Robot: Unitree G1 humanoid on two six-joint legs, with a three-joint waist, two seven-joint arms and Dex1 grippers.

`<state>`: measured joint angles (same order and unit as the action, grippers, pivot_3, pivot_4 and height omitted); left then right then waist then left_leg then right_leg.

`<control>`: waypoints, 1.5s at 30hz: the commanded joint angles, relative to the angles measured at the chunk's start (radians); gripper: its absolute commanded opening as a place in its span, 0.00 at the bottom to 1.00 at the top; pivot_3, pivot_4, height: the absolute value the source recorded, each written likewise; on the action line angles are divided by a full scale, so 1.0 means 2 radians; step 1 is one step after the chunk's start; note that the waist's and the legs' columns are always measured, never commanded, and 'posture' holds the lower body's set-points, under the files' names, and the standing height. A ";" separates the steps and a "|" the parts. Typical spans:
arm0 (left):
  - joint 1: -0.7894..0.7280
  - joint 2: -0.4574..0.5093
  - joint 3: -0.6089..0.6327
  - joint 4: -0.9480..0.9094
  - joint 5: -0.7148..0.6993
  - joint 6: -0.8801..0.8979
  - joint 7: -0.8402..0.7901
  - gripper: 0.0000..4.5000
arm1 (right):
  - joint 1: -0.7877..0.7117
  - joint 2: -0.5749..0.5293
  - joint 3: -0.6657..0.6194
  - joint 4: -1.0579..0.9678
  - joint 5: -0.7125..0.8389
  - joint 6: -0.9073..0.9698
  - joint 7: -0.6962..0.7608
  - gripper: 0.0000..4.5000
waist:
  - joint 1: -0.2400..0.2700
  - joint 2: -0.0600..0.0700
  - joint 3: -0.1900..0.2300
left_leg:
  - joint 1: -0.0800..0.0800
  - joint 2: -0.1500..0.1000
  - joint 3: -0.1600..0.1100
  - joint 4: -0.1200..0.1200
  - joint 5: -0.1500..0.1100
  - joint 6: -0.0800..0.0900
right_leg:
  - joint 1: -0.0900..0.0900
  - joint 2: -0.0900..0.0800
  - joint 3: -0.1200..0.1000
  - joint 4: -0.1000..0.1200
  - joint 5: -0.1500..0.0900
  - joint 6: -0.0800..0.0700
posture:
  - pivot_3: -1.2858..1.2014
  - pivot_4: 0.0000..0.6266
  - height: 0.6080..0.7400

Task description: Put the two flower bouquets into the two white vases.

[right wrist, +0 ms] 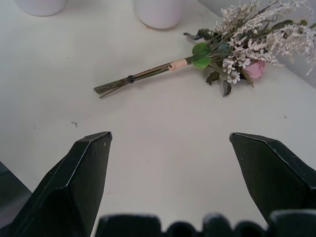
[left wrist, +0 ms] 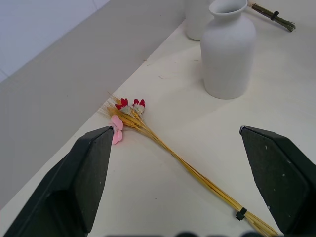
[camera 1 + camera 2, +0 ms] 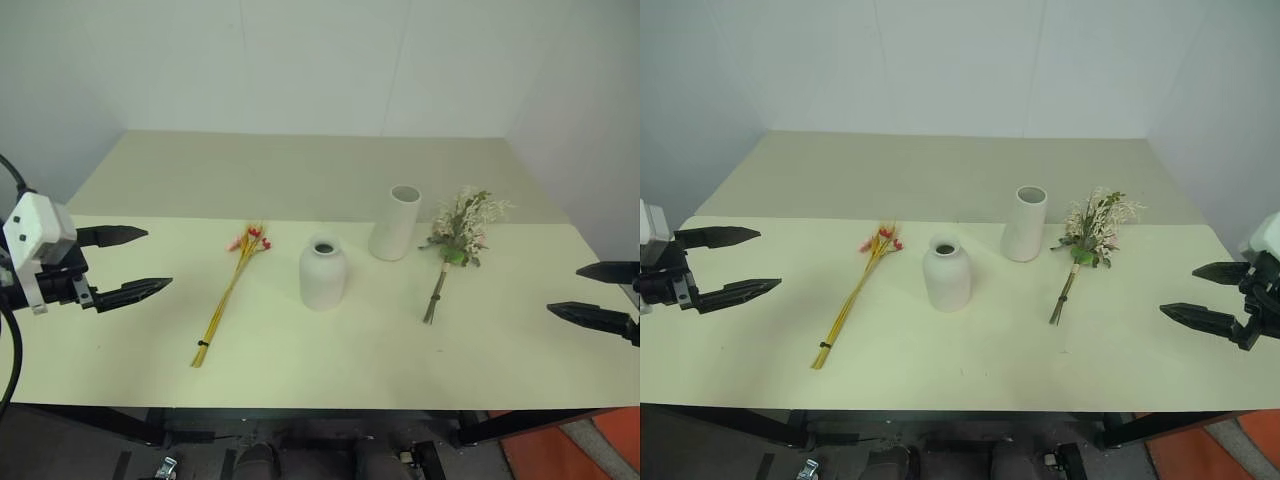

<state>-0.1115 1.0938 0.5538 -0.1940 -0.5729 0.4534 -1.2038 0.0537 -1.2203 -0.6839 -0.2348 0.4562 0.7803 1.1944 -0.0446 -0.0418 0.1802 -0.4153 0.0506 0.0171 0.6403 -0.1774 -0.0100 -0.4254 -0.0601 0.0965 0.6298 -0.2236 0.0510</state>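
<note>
On the pale matte table [image 3: 520, 360]: round narrow-necked bottle vase [image 3: 323, 272] at centre, tall smooth cylinder vase [image 3: 395, 222] at its 2 o'clock. Slim yellow stalks [image 3: 228, 293] lie flat, blooms toward 1 o'clock. Bushy bunch [image 3: 455, 240] lies with stems toward 7. Left gripper [image 3: 125, 264] and right gripper [image 3: 1205, 295] spread wide, empty; right one partly cut off.
</note>
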 commanded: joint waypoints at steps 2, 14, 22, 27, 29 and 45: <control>-0.002 0.007 0.013 -0.004 -0.001 -0.009 -0.002 0.99 | -0.023 -0.022 -0.012 0.001 0.009 0.023 -0.008 1.00 | 0.000 0.000 0.000 | 0.000 0.000 0.000 0.000 0.000 0.000 | 0.000 0.000 0.000 0.000 0.000 0.000 | 0.52 0.24 1.00; -0.005 0.004 0.007 -0.005 0.000 -0.011 0.001 0.99 | -0.100 0.007 0.040 -0.019 0.029 0.079 -0.084 1.00 | -0.002 0.000 0.000 | 0.000 0.000 0.000 0.000 0.000 0.000 | 0.000 0.000 0.000 0.000 0.000 0.000 | 0.52 0.24 1.00; -0.031 -0.007 -0.036 0.004 0.003 -0.021 0.007 0.99 | -0.330 0.174 0.226 -0.030 -0.004 0.292 -0.317 1.00 | -0.014 0.000 0.000 | 0.000 0.000 0.000 0.000 0.000 0.000 | -0.001 0.000 0.000 0.000 0.001 0.000 | 0.52 0.24 1.00; -0.042 -0.009 -0.049 0.008 0.006 -0.019 0.010 0.99 | -0.427 0.277 0.244 0.048 -0.056 0.391 -0.418 1.00 | -0.010 0.000 0.000 | -0.006 0.000 -0.001 0.000 0.000 0.000 | -0.006 0.001 0.000 0.001 0.005 0.000 | 0.52 0.24 1.00; -0.041 -0.010 -0.049 0.007 0.005 -0.018 0.011 0.99 | -0.451 0.308 0.236 0.078 -0.074 0.411 -0.447 1.00 | -0.008 0.000 0.000 | -0.007 0.000 -0.001 0.000 0.000 0.000 | -0.007 0.001 0.000 0.001 0.005 0.000 | 0.52 0.24 1.00; -0.005 -0.015 -0.034 -0.015 0.003 -0.008 0.021 0.99 | -0.592 0.364 0.198 0.362 -0.129 0.355 -0.513 1.00 | -0.015 0.000 0.000 | -0.008 0.000 -0.001 0.000 0.000 0.001 | -0.007 0.001 0.000 0.001 0.005 0.000 | 0.52 0.24 1.00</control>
<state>-0.1191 1.0548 0.4477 -0.1990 -0.5536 0.4378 -1.1671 -1.0951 -0.4872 -0.2601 0.4606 0.1981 1.5203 0.1693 -0.0746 -0.0426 0.1796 -0.4308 0.0500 0.0149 0.6407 -0.1770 -0.0089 -0.4396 -0.0581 0.0966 0.6320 -0.2128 0.0510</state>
